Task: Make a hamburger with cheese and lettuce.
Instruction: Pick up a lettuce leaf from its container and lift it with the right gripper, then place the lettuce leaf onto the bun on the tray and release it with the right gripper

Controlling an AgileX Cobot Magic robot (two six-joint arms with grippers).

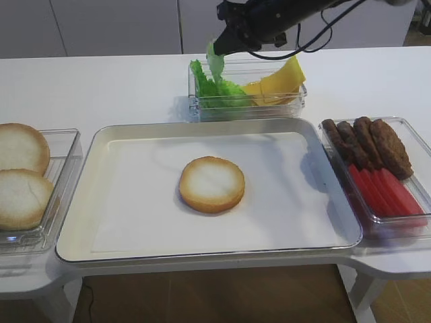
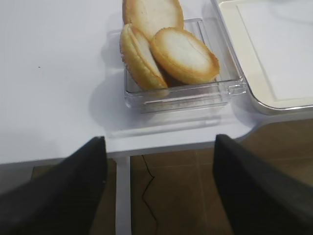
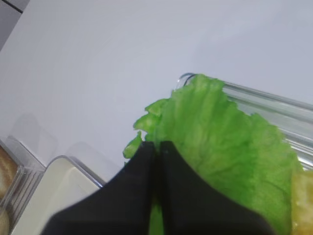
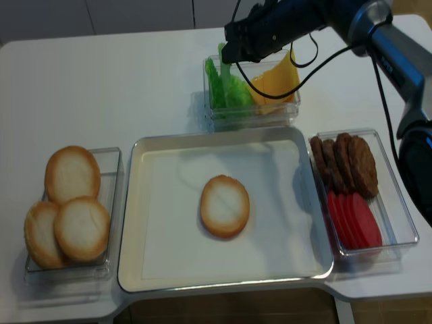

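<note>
The hamburger is a single bun half, pale face up, in the middle of the metal tray; it also shows in the realsense view. My right gripper is shut on a lettuce leaf and holds it just above the clear bin at the back. In the right wrist view the closed fingers pinch the leaf. Cheese slices stand in the same bin. My left gripper is open and empty, over the table's front left edge.
The clear bin holds more lettuce. A left container holds spare buns. A right container holds brown patties and red slices.
</note>
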